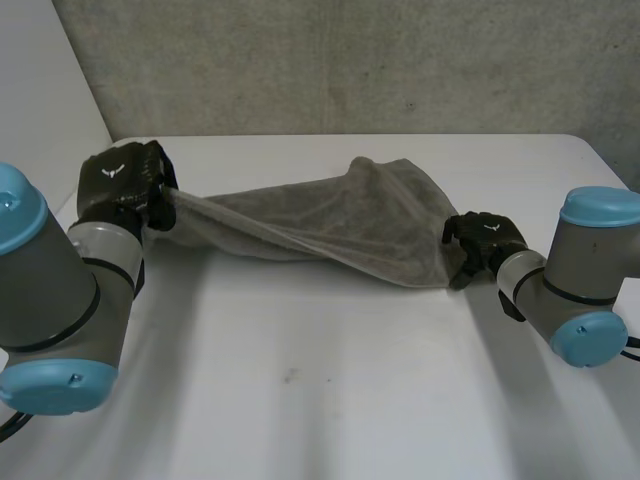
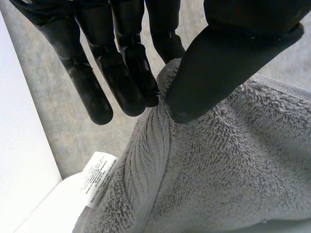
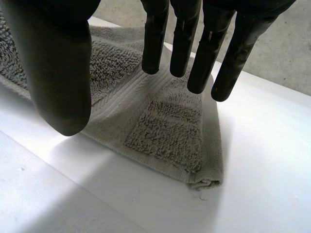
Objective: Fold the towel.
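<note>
Soft, limp, probably light towel (image 1: pixel 350 215). Pinched at one end by left robot hand (image 1: pixel 125 185); right robot hand (image 1: pixel 485 240) splayed, empty, over other end's corner. Best gripped at corners.

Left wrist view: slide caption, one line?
Left hand pinches the grey towel between thumb and fingers, white care label on its hem.

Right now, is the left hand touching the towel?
Touching. The left wrist view shows the left hand pinching the towel at its edge, between thumb and fingers.
</note>
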`<state>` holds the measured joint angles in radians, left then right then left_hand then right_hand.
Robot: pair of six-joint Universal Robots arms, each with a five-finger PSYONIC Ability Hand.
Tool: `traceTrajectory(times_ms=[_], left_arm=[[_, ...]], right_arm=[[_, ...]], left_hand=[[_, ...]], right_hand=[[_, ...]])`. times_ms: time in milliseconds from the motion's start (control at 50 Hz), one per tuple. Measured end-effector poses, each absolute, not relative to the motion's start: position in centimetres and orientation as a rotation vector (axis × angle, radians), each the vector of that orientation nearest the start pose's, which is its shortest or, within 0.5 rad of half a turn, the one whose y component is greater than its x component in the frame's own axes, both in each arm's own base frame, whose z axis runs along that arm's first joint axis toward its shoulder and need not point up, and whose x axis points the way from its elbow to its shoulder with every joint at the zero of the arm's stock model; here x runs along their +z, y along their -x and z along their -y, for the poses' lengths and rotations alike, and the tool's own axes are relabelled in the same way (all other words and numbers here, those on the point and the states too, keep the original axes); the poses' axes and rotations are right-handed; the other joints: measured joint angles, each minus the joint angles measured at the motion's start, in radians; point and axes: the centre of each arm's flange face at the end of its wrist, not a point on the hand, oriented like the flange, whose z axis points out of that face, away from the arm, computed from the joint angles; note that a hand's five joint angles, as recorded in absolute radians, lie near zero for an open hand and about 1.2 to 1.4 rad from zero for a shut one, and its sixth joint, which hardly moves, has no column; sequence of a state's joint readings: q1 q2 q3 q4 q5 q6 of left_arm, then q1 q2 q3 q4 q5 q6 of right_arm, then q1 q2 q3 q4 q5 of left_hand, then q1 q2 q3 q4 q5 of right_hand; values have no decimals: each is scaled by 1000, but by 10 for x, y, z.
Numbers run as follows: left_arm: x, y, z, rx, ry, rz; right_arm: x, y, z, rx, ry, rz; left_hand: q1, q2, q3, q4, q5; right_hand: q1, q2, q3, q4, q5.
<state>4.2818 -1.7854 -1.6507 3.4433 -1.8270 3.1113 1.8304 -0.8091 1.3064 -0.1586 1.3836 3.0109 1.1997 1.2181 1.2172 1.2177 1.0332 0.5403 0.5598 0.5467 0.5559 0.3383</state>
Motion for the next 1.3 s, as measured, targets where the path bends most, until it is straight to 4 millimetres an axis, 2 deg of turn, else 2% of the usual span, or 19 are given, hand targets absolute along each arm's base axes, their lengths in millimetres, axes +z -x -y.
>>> traceTrajectory(times_ms=[180, 400, 500, 620, 820, 880, 920, 1100, 1300], left_arm=[[267, 249, 271, -2376, -177, -2289], [295, 258, 271, -2408, -194, -2286], [304, 260, 270, -2431, -190, -2279], [314, 261, 270, -2454, -180, -2269], [322, 262, 271, -2485, -153, -2259], [323, 262, 271, -2491, -141, -2263], [323, 262, 271, -2493, -133, -2268], [317, 259, 274, -2469, -121, -2285], [308, 256, 275, -2429, -121, -2308]], right_arm=[[119, -255, 349, -1593, 567, -2317], [130, -272, 329, -1521, 425, -2269], [128, -280, 331, -1545, 353, -2233], [114, -290, 339, -1594, 317, -2234], [96, -292, 351, -1647, 327, -2286], [94, -291, 352, -1652, 338, -2293], [93, -291, 353, -1655, 346, -2296], [92, -289, 355, -1682, 413, -2310], [98, -279, 364, -1722, 423, -2322]], left_hand=[[0, 0, 0, 0, 0], [0, 0, 0, 0, 0], [0, 0, 0, 0, 0], [0, 0, 0, 0, 0], [0, 0, 0, 0, 0], [0, 0, 0, 0, 0], [0, 0, 0, 0, 0], [0, 0, 0, 0, 0], [0, 0, 0, 0, 0]], right_hand=[[-287, -294, -291, 0, -273], [-301, -299, -293, 0, -273], [-301, -299, -293, 0, -273], [-301, -299, -293, 0, -273], [-300, -299, -293, 0, -273], [-262, -287, -279, 0, -235], [-170, -200, -179, 0, -134], [54, 37, 44, 29, 64], [117, 98, 104, 90, 130]])
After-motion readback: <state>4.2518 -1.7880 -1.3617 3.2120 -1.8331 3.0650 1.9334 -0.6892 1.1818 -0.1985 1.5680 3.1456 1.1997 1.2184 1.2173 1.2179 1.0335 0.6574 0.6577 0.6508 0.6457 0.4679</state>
